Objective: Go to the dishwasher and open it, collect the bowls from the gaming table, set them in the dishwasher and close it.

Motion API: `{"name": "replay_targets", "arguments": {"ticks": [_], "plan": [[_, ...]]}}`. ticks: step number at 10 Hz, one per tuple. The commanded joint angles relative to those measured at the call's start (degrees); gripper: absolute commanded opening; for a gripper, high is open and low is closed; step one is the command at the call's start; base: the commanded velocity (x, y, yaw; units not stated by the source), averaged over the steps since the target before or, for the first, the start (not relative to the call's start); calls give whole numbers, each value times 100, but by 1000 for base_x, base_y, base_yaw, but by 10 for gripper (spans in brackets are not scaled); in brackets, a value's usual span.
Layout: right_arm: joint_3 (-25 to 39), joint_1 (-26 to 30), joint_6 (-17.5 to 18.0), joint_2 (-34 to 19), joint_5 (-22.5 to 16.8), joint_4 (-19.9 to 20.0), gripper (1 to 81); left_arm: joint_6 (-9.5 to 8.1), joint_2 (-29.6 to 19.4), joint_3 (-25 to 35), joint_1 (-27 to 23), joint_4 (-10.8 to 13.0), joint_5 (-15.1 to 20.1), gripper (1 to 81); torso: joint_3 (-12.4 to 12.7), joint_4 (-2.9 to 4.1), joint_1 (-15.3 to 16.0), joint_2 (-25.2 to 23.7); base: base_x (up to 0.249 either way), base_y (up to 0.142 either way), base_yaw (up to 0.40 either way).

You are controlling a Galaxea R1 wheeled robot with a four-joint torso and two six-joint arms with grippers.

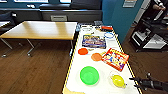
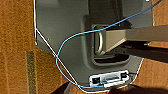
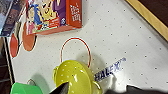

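The gaming table (image 1: 75, 75) is a long white top with a thin yellow edge, running away from me. On it lie a green bowl (image 1: 89, 75) near me and two orange bowls (image 1: 83, 51) (image 1: 96, 57) further along. My right gripper (image 1: 133, 83) hovers open at the table's near right edge, just right of a yellow colander (image 1: 118, 80). The right wrist view looks down on the colander (image 3: 75, 77), the green bowl's rim (image 3: 23, 88) and both orange bowls (image 3: 29, 41) (image 3: 13, 46). The left wrist view looks at the robot's grey base (image 2: 65, 27) over wooden floor. The dishwasher is out of view.
A red game box (image 1: 115, 58) and a blue-purple one (image 1: 93, 41) lie on the white table, with small items at its far end. A wooden-topped table (image 1: 42, 30) stands to the left. A teal wall (image 1: 122, 17), a dark rack (image 1: 150, 35) and a person (image 1: 156, 8) are on the right.
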Motion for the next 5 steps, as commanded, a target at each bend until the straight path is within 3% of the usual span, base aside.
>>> {"name": "replay_targets", "arguments": {"ticks": [1,5], "plan": [[-182,746,48,-126,-158,59,811,29,-22,12,20,3,398,811,0,0,0,0,0,0,0],[-462,791,74,93,-176,68,811,29,-39,12,20,3,398,811,0,0,0,2,0,0,0]]}}
